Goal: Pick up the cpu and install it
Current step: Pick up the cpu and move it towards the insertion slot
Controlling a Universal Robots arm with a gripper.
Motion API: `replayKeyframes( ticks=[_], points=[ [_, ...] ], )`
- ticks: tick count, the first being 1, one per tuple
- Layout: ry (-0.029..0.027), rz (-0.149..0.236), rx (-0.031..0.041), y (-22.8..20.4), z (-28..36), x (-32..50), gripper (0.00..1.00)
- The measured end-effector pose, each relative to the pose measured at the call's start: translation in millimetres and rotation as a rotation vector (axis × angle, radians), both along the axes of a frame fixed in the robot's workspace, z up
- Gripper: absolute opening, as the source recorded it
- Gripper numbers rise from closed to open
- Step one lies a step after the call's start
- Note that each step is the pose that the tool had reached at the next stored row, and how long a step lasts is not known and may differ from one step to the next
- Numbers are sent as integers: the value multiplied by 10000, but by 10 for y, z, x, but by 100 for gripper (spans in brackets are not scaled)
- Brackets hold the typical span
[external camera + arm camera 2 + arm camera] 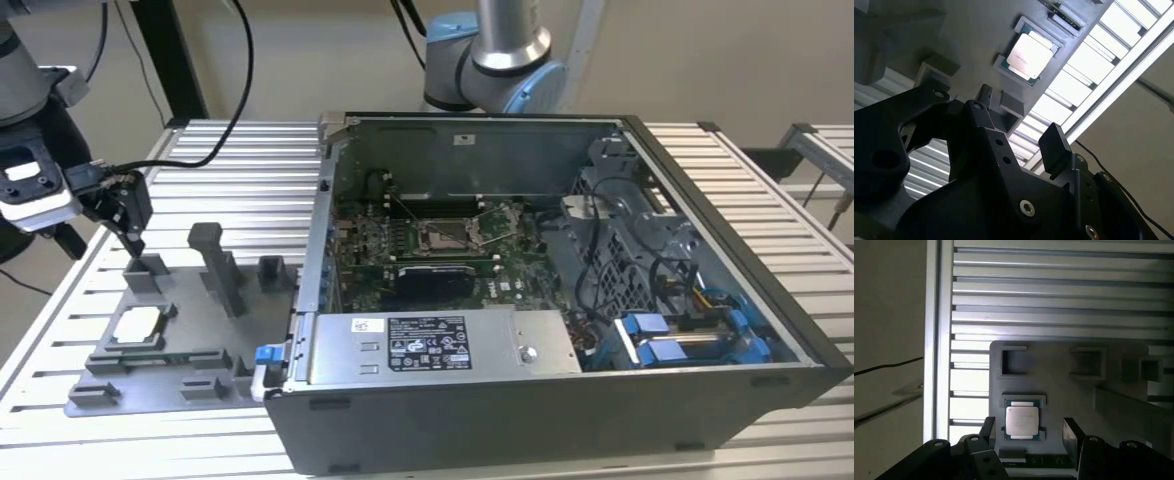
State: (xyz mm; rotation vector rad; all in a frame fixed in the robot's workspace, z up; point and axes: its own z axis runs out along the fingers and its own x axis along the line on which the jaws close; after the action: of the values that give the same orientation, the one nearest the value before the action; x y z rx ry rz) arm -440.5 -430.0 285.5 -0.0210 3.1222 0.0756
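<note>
Silvery metal tops the cpu [1022, 420], which lies flat in its pocket of the grey tray [194, 340] on the tabletop [134, 450], at nine o'clock from the computer case [561, 400] in the exterior view. The jaws hang spread and empty above the tray. If they descend off-centre, one tip could strike the pocket wall or tilt the thin chip.

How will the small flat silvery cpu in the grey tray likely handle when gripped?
The square silvery cpu looks thin and rigid, so it probably won't flex. Its smooth metal top suggests it may slip. Sitting flat in the grey plastic tray recess, it seems unlikely to tip or roll.
</note>
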Motion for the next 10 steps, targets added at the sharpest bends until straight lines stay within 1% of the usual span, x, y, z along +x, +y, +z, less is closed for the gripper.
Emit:
replayKeyframes(
  ticks=[6,10],
  points=[
    [1,-1,-1,0,-2,-3,100],
    [0,-1,0,0,-23,-2,100]
  ],
)
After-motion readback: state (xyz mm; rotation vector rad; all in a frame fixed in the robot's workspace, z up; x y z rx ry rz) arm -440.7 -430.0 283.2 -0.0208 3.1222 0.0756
